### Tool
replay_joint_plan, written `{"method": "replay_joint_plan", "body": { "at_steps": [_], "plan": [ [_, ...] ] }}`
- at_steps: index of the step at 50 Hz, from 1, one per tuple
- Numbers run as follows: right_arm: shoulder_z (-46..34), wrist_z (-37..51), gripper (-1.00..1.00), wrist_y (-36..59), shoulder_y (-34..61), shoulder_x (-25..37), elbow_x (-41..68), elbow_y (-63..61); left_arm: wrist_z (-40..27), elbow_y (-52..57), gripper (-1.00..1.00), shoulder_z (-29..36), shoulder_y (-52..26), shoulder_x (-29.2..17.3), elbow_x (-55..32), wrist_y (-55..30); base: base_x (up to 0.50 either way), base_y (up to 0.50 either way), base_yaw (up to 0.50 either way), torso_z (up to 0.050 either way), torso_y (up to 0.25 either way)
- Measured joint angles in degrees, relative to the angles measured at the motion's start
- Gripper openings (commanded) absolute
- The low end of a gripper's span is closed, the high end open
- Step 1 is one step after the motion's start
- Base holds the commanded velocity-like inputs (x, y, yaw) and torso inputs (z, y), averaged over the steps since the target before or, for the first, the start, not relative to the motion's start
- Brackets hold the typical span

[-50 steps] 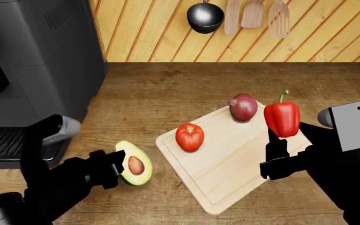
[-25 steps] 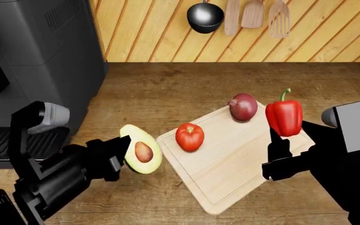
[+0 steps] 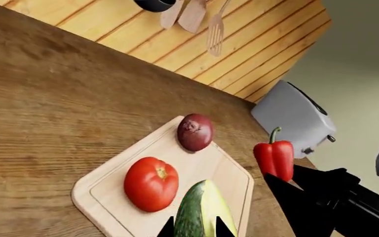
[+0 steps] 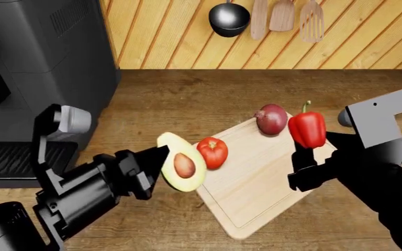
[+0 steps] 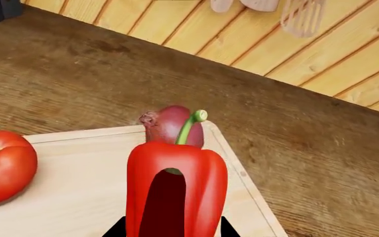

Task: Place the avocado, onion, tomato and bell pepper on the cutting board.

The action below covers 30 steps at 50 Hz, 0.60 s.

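Observation:
The pale cutting board lies on the wooden counter with the red tomato and the purple onion resting on it. My left gripper is shut on the halved avocado, held in the air over the board's left edge, beside the tomato. In the left wrist view the avocado sits between the black fingertips, above the board. My right gripper is shut on the red bell pepper, held upright above the board's right side. The right wrist view shows the pepper in front of the onion.
A large black coffee machine stands at the left. A ladle and wooden utensils hang on the plank wall behind. A grey toaster stands to the right of the board.
My left gripper has lifted the avocado off the counter and carried it right, up to the board's left edge. My right gripper with the pepper has shifted slightly left.

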Motion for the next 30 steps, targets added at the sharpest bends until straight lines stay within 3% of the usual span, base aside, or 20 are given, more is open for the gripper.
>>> {"method": "replay_joint_plan", "body": {
  "at_steps": [30],
  "plan": [
    [-8.07, -7.4, -1.0, 3.22, 2.56, -1.69, -9.76, 9.27, 1.18, -0.28, -1.0, 0.75, -0.36, 0.13, -1.63, 0.22, 0.0, 0.0, 0.0, 0.0, 0.0]
  ]
}}
